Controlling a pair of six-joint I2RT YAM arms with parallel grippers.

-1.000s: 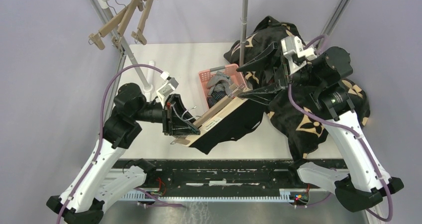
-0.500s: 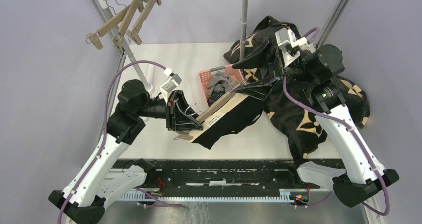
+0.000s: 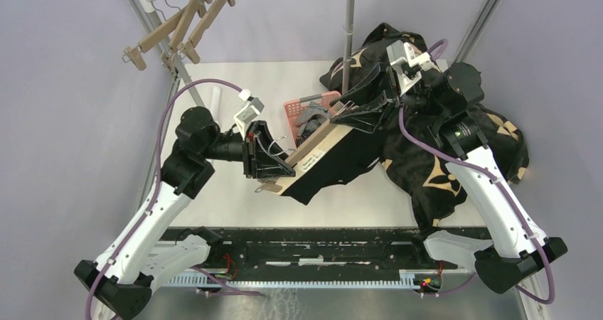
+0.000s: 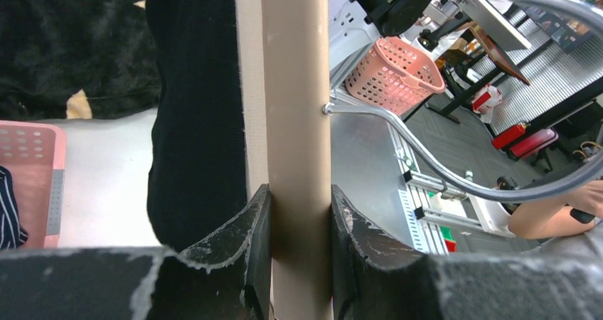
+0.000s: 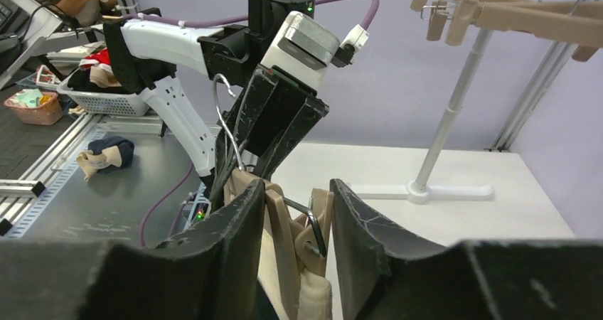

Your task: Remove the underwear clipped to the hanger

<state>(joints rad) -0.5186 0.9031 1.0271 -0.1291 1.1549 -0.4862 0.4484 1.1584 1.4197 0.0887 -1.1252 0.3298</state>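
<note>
A wooden clip hanger (image 3: 313, 155) is held slanted above the table, with the plain black underwear (image 3: 334, 167) hanging from it. My left gripper (image 3: 274, 167) is shut on the hanger's near end; in the left wrist view the tan bar (image 4: 297, 107) is pinched between the jaws (image 4: 297, 192), with the black cloth (image 4: 195, 107) beside it. My right gripper (image 3: 346, 112) is at the far end, its jaws (image 5: 297, 188) pressed on both sides of the hanger's clip (image 5: 307, 227). Grey striped underwear (image 3: 311, 112) and navy striped underwear (image 3: 307, 129) lie in the pink basket (image 3: 291, 108).
The big black blanket with tan flowers (image 3: 441, 160) is heaped at the right, under my right arm. A rack with spare wooden hangers (image 3: 178, 25) stands at the back left, and its upright pole (image 3: 348, 28) rises behind the basket.
My right gripper was wide open a second ago and has closed on the hanger's far clip. My left gripper has carried the hanger a little farther back and to the right.
</note>
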